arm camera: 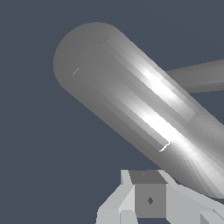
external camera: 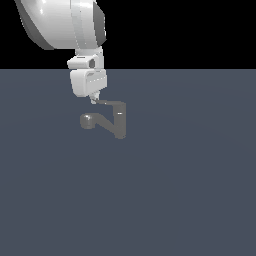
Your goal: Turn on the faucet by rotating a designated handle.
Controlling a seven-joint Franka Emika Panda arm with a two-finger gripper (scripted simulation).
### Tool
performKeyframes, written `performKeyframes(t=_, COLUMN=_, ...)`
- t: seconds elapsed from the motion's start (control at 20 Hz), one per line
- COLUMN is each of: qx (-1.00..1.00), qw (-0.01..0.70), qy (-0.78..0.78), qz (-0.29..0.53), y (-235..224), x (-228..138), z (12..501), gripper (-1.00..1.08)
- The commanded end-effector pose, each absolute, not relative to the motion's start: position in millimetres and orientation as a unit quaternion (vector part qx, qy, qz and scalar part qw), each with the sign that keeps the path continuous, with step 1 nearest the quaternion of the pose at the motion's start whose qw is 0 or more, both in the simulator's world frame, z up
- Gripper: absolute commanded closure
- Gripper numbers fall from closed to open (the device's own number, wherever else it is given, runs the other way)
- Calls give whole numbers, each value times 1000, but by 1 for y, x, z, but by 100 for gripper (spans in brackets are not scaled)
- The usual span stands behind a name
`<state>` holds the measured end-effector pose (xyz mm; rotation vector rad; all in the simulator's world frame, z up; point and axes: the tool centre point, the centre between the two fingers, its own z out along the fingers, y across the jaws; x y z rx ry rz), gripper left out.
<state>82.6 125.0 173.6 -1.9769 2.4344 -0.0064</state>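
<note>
the gripper (external camera: 93,99) is seen hanging from the white arm with its tips brought down to the free end of the handle (external camera: 107,103), the thin lever that projects sideways from the top of the faucet (external camera: 119,120). this placement at the far end is judged to be chosen for leverage, since a push there would swing the lever about the upright body most easily. whether the jaws are apart, together or clamped on the lever cannot be told; the tips are too small in the exterior view and only partly shown in the wrist view. just below the tool the spout's round head (external camera: 87,120) is found, left untouched. in the wrist view a thick grey cylinder (arm camera: 127,100) of the faucet fills the frame just beyond one finger (arm camera: 148,197).
</note>
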Motion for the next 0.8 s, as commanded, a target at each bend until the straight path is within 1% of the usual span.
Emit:
performKeyframes(t=0.0, qx=-628, qw=0, qy=778, qz=-1, y=118, x=75, z=173, gripper=108)
performKeyframes(t=0.75, qx=-629, qw=0, qy=777, qz=0, y=106, x=37, z=173, gripper=108)
